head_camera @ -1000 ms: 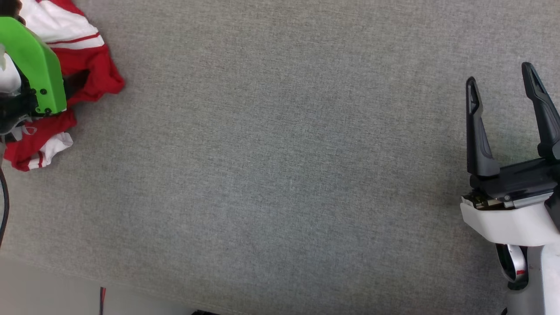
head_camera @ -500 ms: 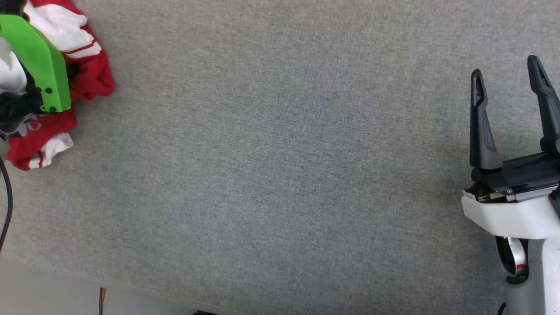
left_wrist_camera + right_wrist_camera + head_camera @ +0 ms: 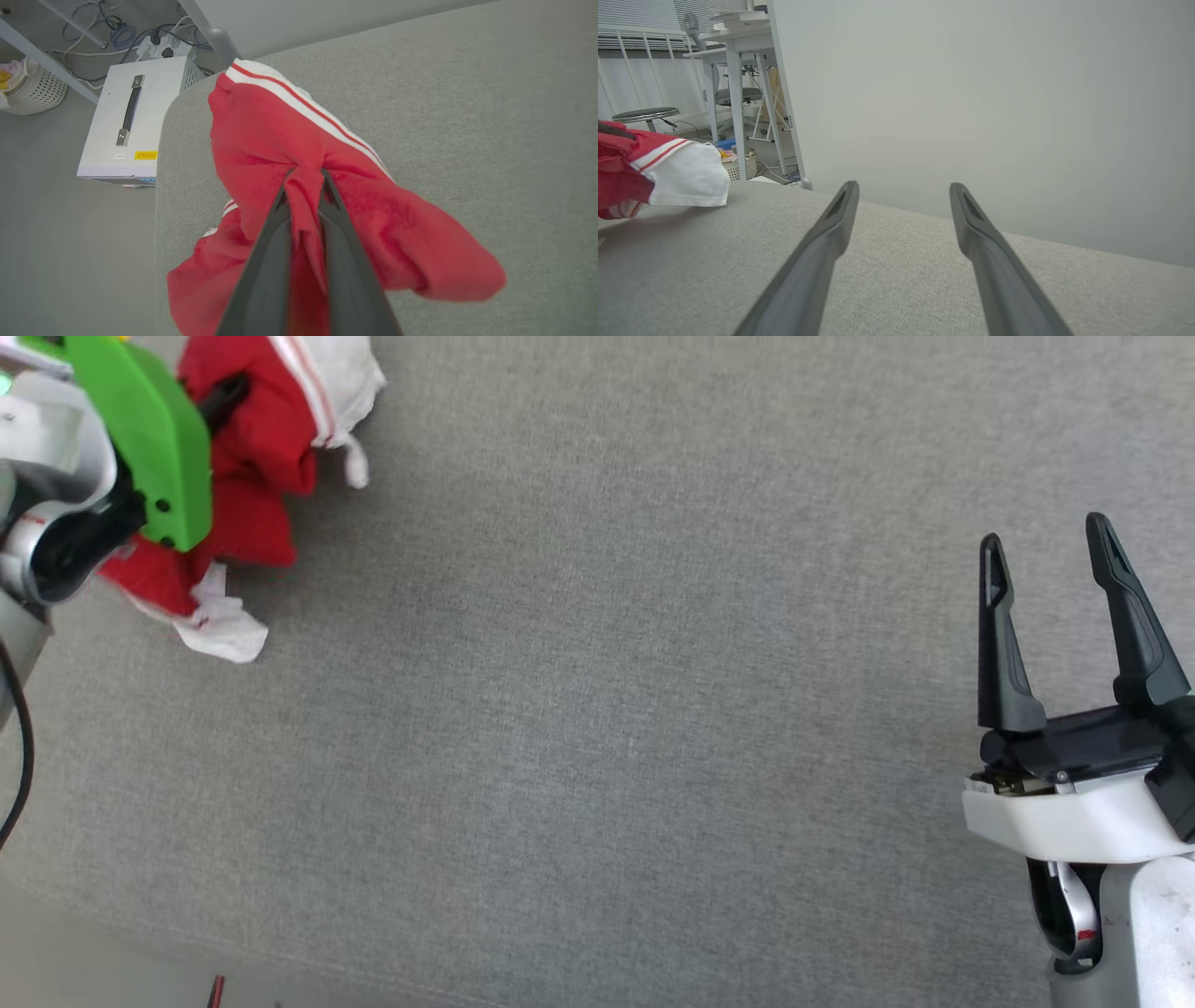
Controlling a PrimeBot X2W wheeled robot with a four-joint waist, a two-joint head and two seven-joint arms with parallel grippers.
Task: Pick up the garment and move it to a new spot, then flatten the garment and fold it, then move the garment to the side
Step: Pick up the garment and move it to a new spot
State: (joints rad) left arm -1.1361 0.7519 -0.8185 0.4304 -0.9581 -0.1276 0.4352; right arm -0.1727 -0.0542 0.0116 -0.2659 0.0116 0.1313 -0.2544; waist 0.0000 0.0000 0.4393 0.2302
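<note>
Head view: a second ago the red T-shirt (image 3: 257, 439) lay crumpled on the grey table (image 3: 597, 709) under my left gripper (image 3: 219, 401). Now it hangs bunched from that gripper over the table's far left corner, a white sleeve (image 3: 224, 635) dangling. I judge the pick-up has taken and the carry has begun. My right gripper (image 3: 1044, 532) stands wide and empty over the table's right side.

Left wrist view: my fingers (image 3: 266, 261) pinch a red fold, jaws nearly closed on it.

Right wrist view: jaws wide, nothing between them, and the T-shirt is at the table's left end.

nothing legible; yellow label (image 3: 145, 155) on the white box (image 3: 140, 112) is too small.
</note>
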